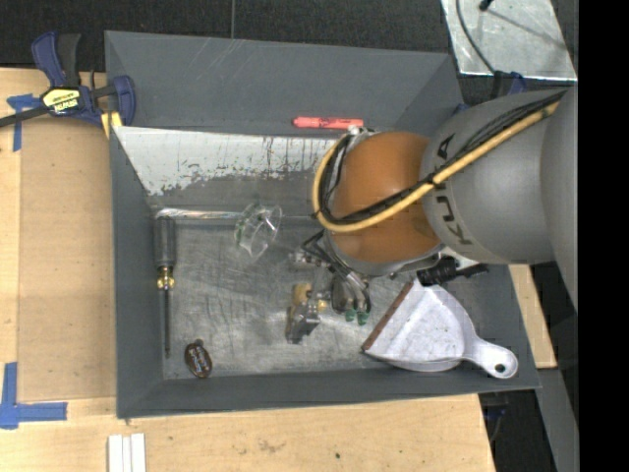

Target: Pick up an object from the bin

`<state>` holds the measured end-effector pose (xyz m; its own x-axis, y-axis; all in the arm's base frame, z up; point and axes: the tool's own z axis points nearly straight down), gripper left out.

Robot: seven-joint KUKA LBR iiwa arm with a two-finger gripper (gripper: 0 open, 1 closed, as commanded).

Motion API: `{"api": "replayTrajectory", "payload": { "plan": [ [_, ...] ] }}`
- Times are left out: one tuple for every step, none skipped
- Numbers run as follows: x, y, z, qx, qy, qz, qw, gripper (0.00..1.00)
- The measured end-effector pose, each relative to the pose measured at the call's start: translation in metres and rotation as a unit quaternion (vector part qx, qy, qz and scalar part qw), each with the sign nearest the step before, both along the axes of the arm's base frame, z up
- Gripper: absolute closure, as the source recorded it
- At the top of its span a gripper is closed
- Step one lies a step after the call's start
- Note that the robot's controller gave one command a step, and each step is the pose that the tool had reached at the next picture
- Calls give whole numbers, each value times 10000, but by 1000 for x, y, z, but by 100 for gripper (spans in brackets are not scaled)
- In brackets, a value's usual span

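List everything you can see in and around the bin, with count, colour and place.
bin: one, grey, centre of view
clear plastic piece: one, transparent, floor toward the back
thin rod: one, dark with a brass collar, floor's left side
small oval thing: one, dark brown, front-left corner
dustpan: one, white, front-right corner
red strip: one, high on the back wall
arm: one, grey with an orange cover, from the right
gripper: one, low over the floor, left of the dustpan

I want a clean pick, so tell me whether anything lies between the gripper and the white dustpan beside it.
Nothing visible does. The gripper hangs low just left of the white dustpan, bare bin floor between them. The clear plastic piece and the brown oval lie away to its left.
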<state>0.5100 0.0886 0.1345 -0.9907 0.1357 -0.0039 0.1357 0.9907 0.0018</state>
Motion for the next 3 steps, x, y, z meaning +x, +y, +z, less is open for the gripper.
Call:
{"api": "replayTrajectory", "payload": {
  "plan": [
    [7, -22, -9, -9, 10, 687, 9976, 0],
    [9, -37, -6, -8, -6, 1321, 9912, 0],
    [9, -38, -43, -10, 3, 1104, 9939, 0]
  ]
}}
